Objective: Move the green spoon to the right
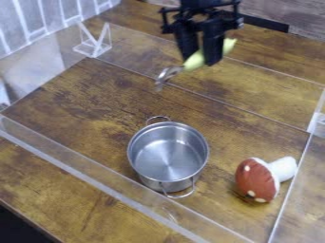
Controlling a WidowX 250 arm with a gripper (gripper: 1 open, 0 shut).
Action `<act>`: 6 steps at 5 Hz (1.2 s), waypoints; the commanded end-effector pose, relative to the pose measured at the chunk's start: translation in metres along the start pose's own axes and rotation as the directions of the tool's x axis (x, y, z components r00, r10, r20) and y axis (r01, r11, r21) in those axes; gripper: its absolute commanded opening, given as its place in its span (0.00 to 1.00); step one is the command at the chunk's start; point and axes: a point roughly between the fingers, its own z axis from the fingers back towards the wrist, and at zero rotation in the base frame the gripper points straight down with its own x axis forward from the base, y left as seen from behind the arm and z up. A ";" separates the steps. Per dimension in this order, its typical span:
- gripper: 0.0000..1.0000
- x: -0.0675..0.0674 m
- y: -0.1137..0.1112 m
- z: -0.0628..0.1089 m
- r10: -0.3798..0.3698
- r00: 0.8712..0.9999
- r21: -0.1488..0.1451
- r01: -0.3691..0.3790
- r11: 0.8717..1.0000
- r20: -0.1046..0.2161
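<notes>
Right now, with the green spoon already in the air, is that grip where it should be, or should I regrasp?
Keep it, I would judge. The gripper comes from above, jaws shut across the yellow-green handle of the green spoon. That is the thick, straight part. The silver bowl hangs free to the lower left, shiny and rounded, a poorer hold. The steel pot and toy mushroom lie well below.

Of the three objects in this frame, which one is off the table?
The green spoon: it hangs in the gripper, clear of the wood. The steel pot and the toy mushroom both rest on the table.
</notes>
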 end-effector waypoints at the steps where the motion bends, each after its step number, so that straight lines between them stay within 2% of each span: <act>1: 0.00 0.010 -0.025 0.002 -0.006 0.998 0.008 0.006 1.000 0.055; 2: 0.00 0.025 -0.030 -0.014 0.037 0.997 0.014 -0.038 0.999 0.063; 3: 0.00 0.034 -0.026 -0.034 0.095 0.992 0.024 -0.097 0.995 0.078; 4: 0.00 0.041 -0.020 -0.045 0.149 0.984 0.029 -0.152 0.988 0.094; 6: 0.00 0.057 -0.006 -0.052 0.135 0.986 0.050 -0.141 0.989 0.096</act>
